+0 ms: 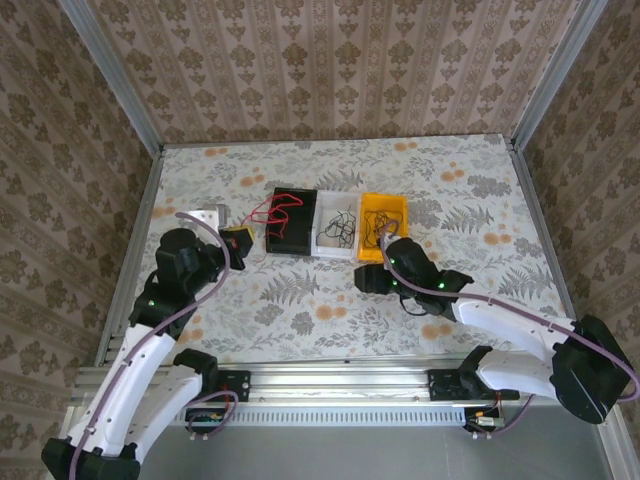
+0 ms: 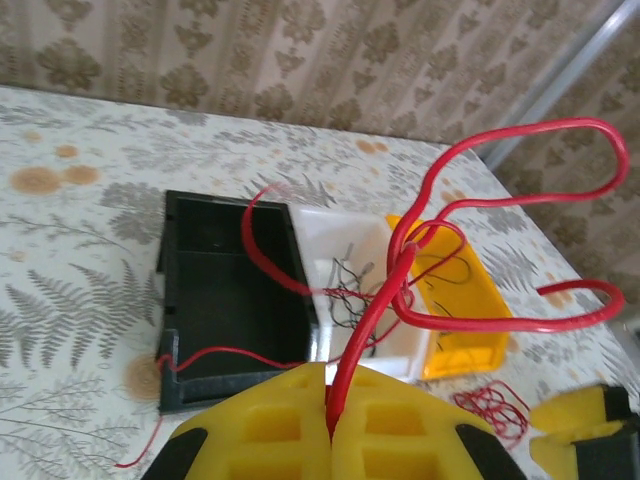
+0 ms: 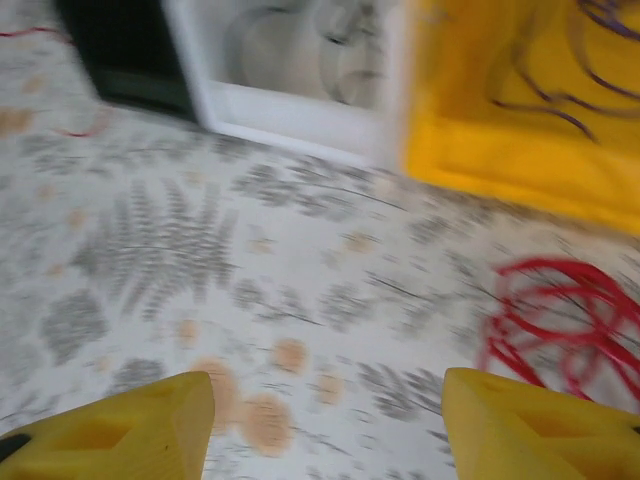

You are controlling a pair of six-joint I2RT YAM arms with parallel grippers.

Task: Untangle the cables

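Pinching a red cable [image 2: 372, 305] between its pressed-together yellow fingers, the left gripper [image 2: 330, 425] is holding the wire up, and it is curling in wide loops over the black bin [image 2: 220, 300] and the white bin [image 2: 335, 213]. The right gripper [image 3: 325, 430] is hanging over the patterned table [image 3: 200, 250] with its fingers spread apart, gripping nothing. It is sitting just beside a loose coil of red cables [image 3: 565, 320] lying on the table in front of the yellow bin [image 3: 500, 150]. Thin black cables [image 2: 345, 295] are lying tangled inside the white bin, and more dark strands are resting in the yellow bin.
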